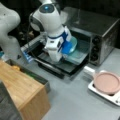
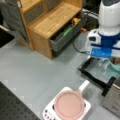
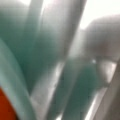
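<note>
My gripper [image 1: 65, 50] is down at the mouth of the oven [image 1: 100, 32], right against a teal bowl [image 1: 72, 45] that sits over the oven's dropped door [image 1: 62, 65]; in a front view the bowl's [image 2: 115, 67] rim peeks out at the right edge just beside my wrist. I cannot tell whether my fingers are clenched on the bowl or spread, since my own arm hides them, and the wrist view gives only blurred teal and grey surfaces with an orange patch in the bottom left corner. Toward a front view's bottom right, apart from the oven, a pink pan [image 1: 107, 82] rests on a white hotplate [image 1: 100, 92]. On the other side stands a wooden cabinet [image 2: 53, 18] with an open drawer [image 2: 67, 35] holding small coloured items. Everything sits on a grey table [image 1: 75, 100].
</note>
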